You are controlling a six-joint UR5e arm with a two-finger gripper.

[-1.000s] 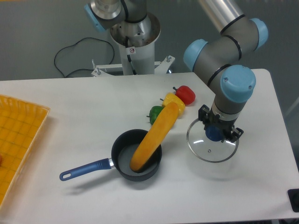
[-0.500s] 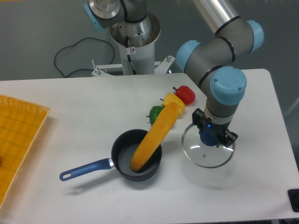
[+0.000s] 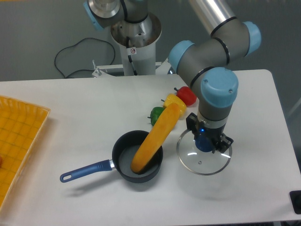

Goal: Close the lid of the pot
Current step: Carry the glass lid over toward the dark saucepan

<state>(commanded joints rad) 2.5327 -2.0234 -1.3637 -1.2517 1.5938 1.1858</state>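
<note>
Sitting nearest on the table (image 3: pixel 70 207), the pot (image 3: pixel 137 157) holds a long yellow vegetable (image 3: pixel 155 137) leaning over its rim; just right, the gripper (image 3: pixel 205 142) clasps the lid (image 3: pixel 203 157) by its blue knob; behind lie green (image 3: pixel 155 113), yellow (image 3: pixel 175 100) and red peppers (image 3: pixel 187 95).

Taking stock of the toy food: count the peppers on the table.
3, clustered behind the pot: a red pepper farthest back, a yellow pepper beside it, a green pepper nearest the pot. The long orange piece may hide others.
</note>
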